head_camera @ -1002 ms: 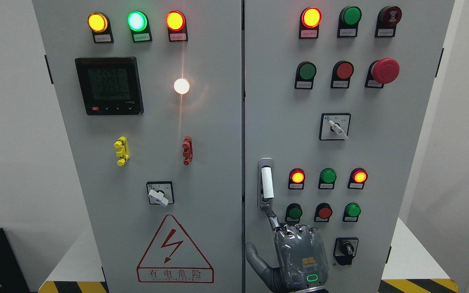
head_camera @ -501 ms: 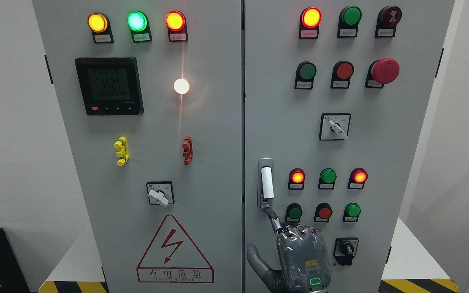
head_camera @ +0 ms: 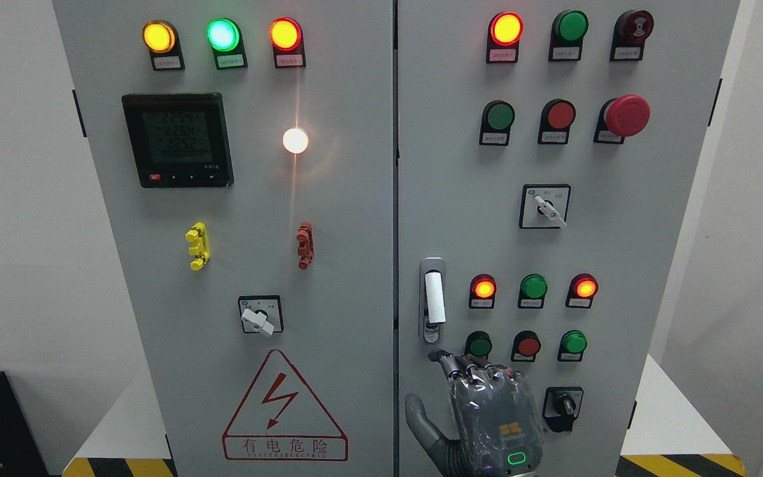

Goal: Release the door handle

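Cabinet doors (head_camera: 355, 265) stand shut side by side, grey and studded with lamps, pushbuttons and rotary switches; nothing of the interior shows. Low on the right door's inner edge sits the door handle (head_camera: 433, 301), a white lever upright in its metal escutcheon, just left of a lit red lamp (head_camera: 483, 289). The right hand (head_camera: 487, 414) rises from the bottom edge beneath it, palm to the panel, holding nothing. Its fingers (head_camera: 444, 361) are curled except for the extended index, the index tip just below the handle's lower end and apart from it, the thumb splayed out to the left.
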Controlling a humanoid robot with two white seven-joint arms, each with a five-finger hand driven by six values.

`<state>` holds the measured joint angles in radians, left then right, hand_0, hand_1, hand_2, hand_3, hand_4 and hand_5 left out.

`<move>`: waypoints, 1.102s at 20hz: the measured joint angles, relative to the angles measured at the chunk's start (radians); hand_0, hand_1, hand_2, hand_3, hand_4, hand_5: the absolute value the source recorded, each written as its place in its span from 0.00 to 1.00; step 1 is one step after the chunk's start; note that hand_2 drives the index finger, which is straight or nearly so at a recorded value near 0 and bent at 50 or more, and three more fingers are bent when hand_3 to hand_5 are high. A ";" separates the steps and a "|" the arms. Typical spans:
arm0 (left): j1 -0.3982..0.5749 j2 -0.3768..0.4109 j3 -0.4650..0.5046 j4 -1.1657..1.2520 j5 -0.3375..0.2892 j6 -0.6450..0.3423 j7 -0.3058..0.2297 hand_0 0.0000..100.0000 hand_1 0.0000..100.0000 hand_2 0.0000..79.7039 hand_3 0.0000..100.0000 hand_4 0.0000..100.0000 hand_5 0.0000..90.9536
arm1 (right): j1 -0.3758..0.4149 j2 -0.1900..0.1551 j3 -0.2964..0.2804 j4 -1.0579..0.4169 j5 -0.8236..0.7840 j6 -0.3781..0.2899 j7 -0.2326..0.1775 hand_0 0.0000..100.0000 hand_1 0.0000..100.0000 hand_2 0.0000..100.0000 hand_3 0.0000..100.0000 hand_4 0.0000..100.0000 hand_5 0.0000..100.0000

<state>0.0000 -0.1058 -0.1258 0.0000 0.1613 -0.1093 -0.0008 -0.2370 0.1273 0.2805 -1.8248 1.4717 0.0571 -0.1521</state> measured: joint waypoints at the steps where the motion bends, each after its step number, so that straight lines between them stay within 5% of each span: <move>1: 0.000 0.000 0.000 0.000 0.000 0.000 0.000 0.12 0.56 0.00 0.00 0.00 0.00 | -0.001 0.000 0.000 -0.005 0.000 0.000 0.001 0.46 0.31 0.67 0.86 0.86 0.91; 5: 0.000 0.000 0.000 0.000 0.000 0.000 0.000 0.12 0.56 0.00 0.00 0.00 0.00 | -0.010 0.001 -0.001 -0.019 -0.002 0.000 0.023 0.42 0.31 0.80 1.00 0.92 0.96; 12: 0.000 0.000 0.000 0.000 0.000 0.000 0.000 0.12 0.56 0.00 0.00 0.00 0.00 | -0.034 0.002 -0.004 -0.034 -0.005 0.002 0.067 0.39 0.29 0.91 1.00 0.99 1.00; 22: 0.000 0.000 0.000 0.000 0.000 0.000 0.000 0.12 0.56 0.00 0.00 0.00 0.00 | -0.079 0.005 -0.008 -0.042 -0.008 0.053 0.113 0.39 0.24 0.95 1.00 1.00 1.00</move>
<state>0.0000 -0.1058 -0.1258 0.0000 0.1612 -0.1093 -0.0008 -0.3159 0.1325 0.2722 -1.8671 1.4640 0.1103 -0.0389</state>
